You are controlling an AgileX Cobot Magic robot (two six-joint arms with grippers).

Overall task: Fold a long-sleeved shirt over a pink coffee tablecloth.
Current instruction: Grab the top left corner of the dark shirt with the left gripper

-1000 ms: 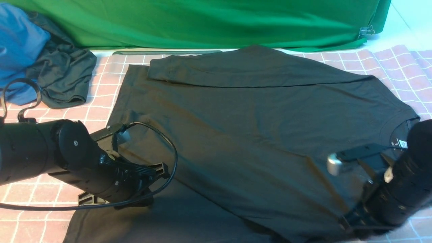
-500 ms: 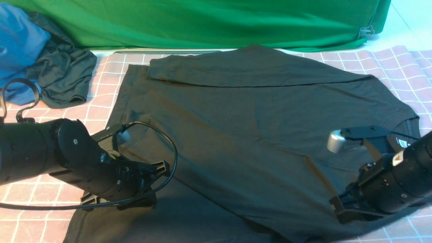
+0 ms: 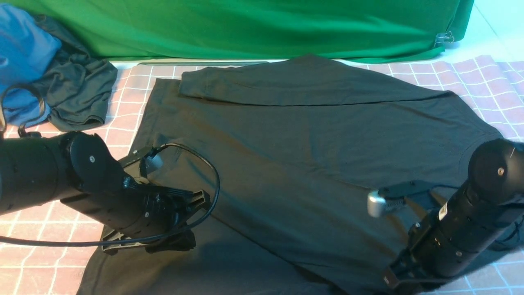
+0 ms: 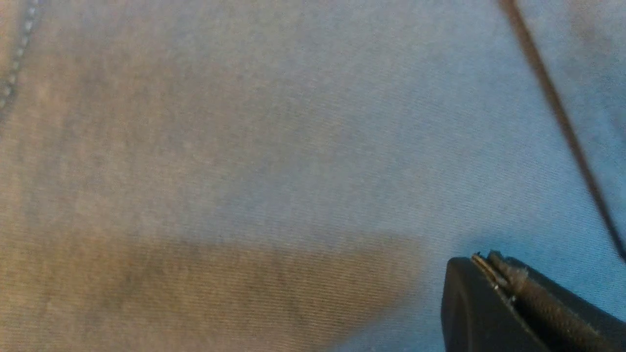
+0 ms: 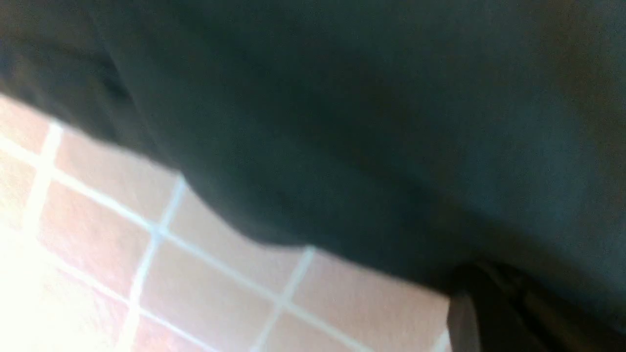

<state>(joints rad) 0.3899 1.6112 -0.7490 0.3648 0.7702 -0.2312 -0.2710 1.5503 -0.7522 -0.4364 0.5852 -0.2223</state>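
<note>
Shirt (image 3: 311,135), black and long-sleeved, lies spread over most of the pink tablecloth (image 3: 487,82), a wide sheet ruled in thin white squares. One long strip of the shirt is laid flat along its far side, parallel to the tablecloth's far edge, and rises to a low peak near the middle; creases run diagonally across the body toward the near side. Bare squares show beside the shirt along the tablecloth's left edge, at its far right corner and toward its near right corner. The left gripper (image 4: 499,278) is closed over the shirt's left part, its tips together against the dark fabric in view; whether they touch it is not clear. The right gripper (image 5: 484,283) is closed too, down at the shirt's near right border; blur hides whether a bit of fabric is pinched there. A pale sticker (image 3: 443,211) on the right arm (image 3: 454,229) carries marks too small to read. At the tablecloth's far left corner a blue cloth (image 3: 24,49) is bunched with a smaller dark garment (image 3: 84,86). Past the far edge hangs a plain green cloth (image 3: 262,28), a clip (image 3: 444,39) on its right end.
</note>
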